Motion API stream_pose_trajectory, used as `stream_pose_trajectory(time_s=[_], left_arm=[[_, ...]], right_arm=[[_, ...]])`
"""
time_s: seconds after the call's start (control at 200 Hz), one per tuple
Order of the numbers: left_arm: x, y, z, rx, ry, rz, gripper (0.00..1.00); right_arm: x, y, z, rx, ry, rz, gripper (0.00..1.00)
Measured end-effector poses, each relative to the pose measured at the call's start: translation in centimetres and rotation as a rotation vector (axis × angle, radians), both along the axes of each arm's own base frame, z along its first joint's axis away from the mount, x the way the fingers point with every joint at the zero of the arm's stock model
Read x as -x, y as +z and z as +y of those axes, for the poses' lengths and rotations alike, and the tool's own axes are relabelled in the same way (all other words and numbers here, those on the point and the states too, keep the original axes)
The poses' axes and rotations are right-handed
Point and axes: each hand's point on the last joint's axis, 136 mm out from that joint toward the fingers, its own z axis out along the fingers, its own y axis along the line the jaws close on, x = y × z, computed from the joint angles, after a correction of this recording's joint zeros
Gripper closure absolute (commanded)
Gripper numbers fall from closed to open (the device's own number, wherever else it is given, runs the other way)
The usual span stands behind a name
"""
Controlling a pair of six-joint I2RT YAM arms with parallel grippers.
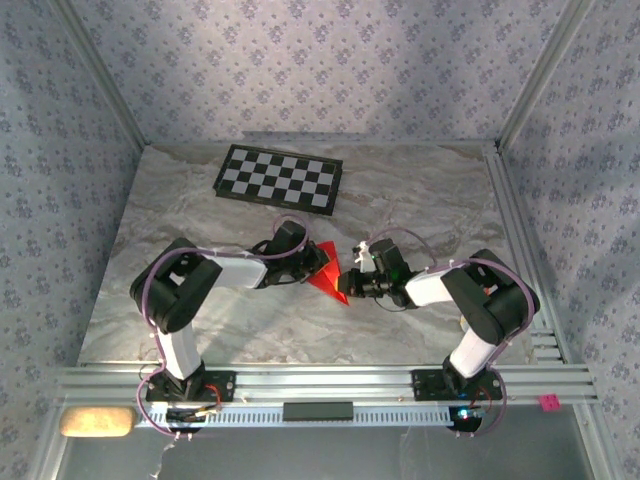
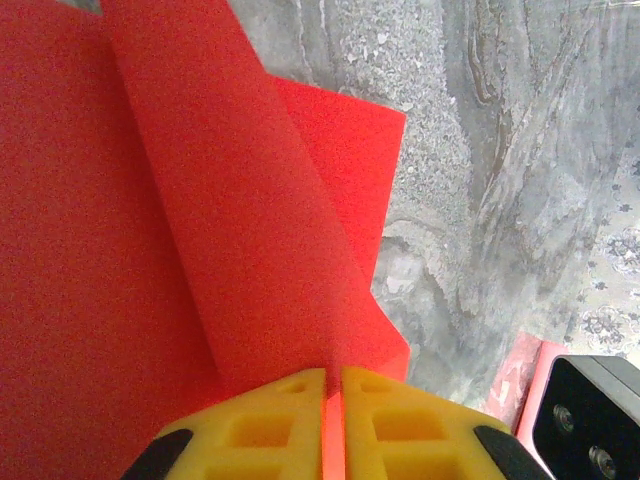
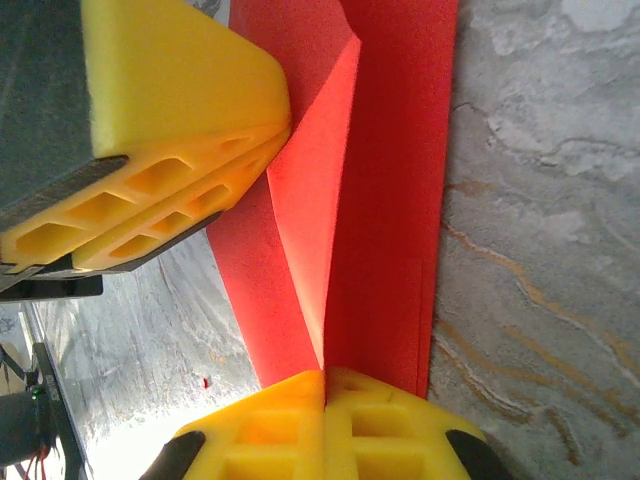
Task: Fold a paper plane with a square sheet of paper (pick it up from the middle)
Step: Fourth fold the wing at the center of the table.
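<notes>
l gripper (image 2: 332,425) is slightly open at the creased red paper sheet (image 1: 329,276) and r gripper clamps it; from top, arms hide most of it.

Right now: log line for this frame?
left gripper: slightly open at red paper | right gripper: shut on red paper | state: creased

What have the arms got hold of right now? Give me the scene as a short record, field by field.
paper: red, creased, with a raised fold running between the two grippers
left gripper: slightly open at one edge of the paper
right gripper: shut on the opposite edge, facing the left one
paper on or off table: cannot tell
checkerboard: flat at the far side, apart from the paper
table: grey marbled top
</notes>
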Motion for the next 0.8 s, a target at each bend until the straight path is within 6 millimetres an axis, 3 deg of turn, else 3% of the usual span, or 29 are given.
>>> stream_pose_trajectory(time_s=[0.21, 0.8], left_arm=[[-0.07, 0.06, -0.25, 0.007, -0.006, 0.000, 0.86], [-0.33, -0.46, -0.55, 0.000, -0.013, 0.004, 0.86]], right_arm=[[-0.04, 0.00, -0.06, -0.003, -0.006, 0.005, 0.97], [-0.10, -0.10, -0.15, -0.017, -0.018, 0.038, 1.00]])
